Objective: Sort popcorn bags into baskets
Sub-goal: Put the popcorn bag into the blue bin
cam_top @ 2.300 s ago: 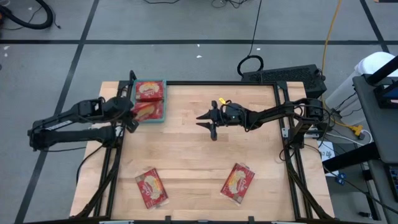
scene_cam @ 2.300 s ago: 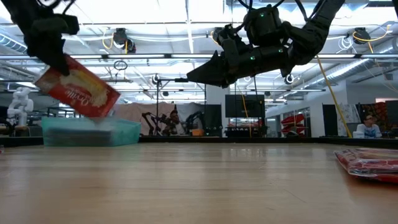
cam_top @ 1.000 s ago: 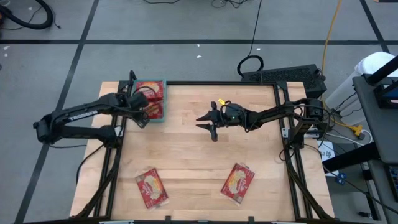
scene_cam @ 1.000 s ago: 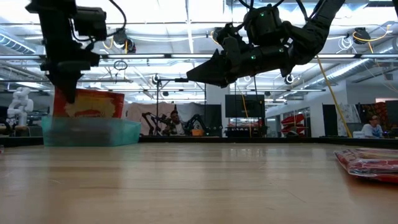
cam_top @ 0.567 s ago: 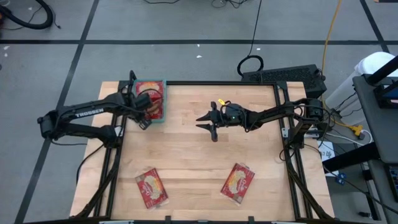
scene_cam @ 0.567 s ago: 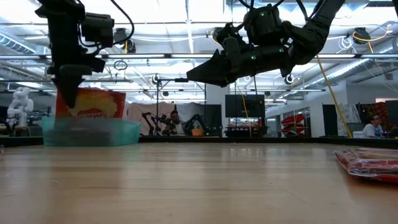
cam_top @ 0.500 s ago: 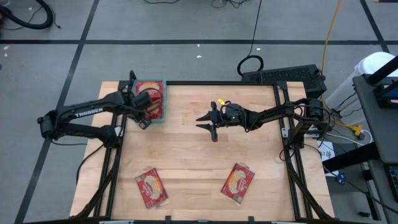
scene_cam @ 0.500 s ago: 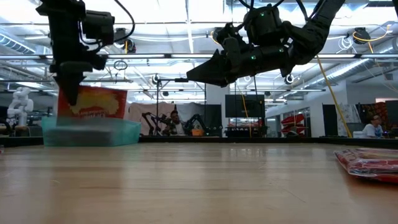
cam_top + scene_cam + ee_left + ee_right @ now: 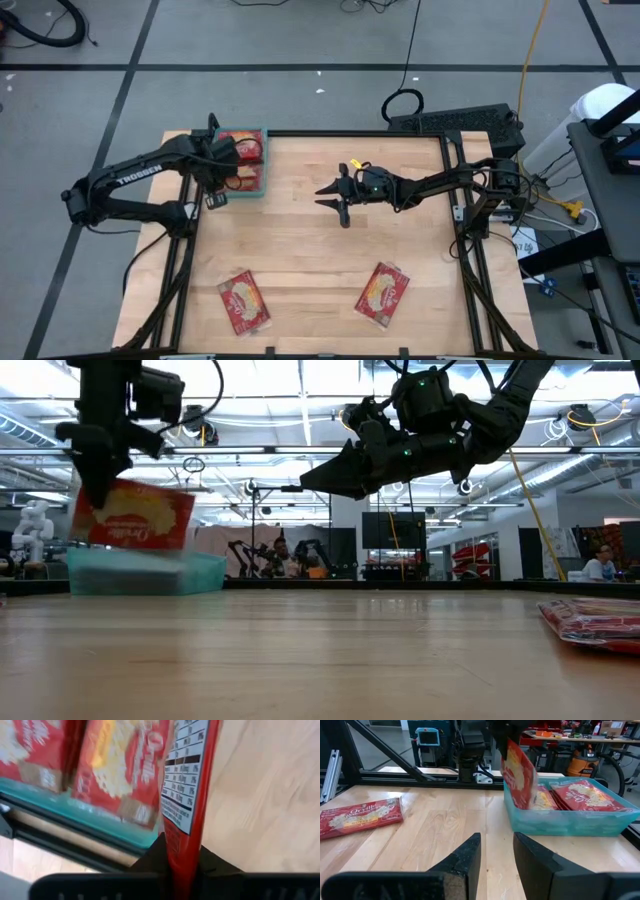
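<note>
Low view, popcorn bag (image 9: 133, 517) edge-up (slightly tilted)

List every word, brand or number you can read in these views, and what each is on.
"TROSSEN": left arm, high view.
"Orville": popcorn bag lying on the table, right wrist view; rest blurred.
Nutrition panel: held bag in the left gripper; figures too blurred.

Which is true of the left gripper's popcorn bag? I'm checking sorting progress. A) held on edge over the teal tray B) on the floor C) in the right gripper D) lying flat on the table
A: the left gripper pinches the popcorn bag on edge above the teal tray.
</note>
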Controlling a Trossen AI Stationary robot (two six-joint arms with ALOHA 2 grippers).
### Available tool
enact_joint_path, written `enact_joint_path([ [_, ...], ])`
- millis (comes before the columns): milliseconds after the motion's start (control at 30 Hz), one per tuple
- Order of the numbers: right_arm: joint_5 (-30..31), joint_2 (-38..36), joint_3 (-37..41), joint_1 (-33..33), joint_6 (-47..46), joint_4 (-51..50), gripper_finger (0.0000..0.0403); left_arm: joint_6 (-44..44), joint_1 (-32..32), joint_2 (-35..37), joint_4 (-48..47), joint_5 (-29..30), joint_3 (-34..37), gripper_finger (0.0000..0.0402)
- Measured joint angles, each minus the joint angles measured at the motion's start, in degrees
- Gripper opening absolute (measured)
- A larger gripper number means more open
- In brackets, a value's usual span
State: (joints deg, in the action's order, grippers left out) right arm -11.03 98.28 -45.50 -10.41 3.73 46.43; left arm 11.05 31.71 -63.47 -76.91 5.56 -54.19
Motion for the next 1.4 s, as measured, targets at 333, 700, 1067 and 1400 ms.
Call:
enact_joint_path([
  [333,-2.51,0.0,0.0,0.0,0.15,-0.01,0.0109,4.98,0.85,-5.28,2.51,3.5,1.17,0.0084],
  [700,-2.78,0.0,0.0,0.02,0.15,-0.02,0.0109,5.4,0.85,-7.34,5.83,8.96,1.17,0.0087],
  [1067,-2.78,-0.02,0.0,-0.02,0.24,-0.02,0.0109,4.99,2.45,-7.34,8.33,0.72,1.2,0.0069],
  [1400,-2.78,-0.01,0.0,-0.04,0.22,0.0,0.0109,5.19,5.78,-7.34,9.07,8.24,1.2,0.0081],
])
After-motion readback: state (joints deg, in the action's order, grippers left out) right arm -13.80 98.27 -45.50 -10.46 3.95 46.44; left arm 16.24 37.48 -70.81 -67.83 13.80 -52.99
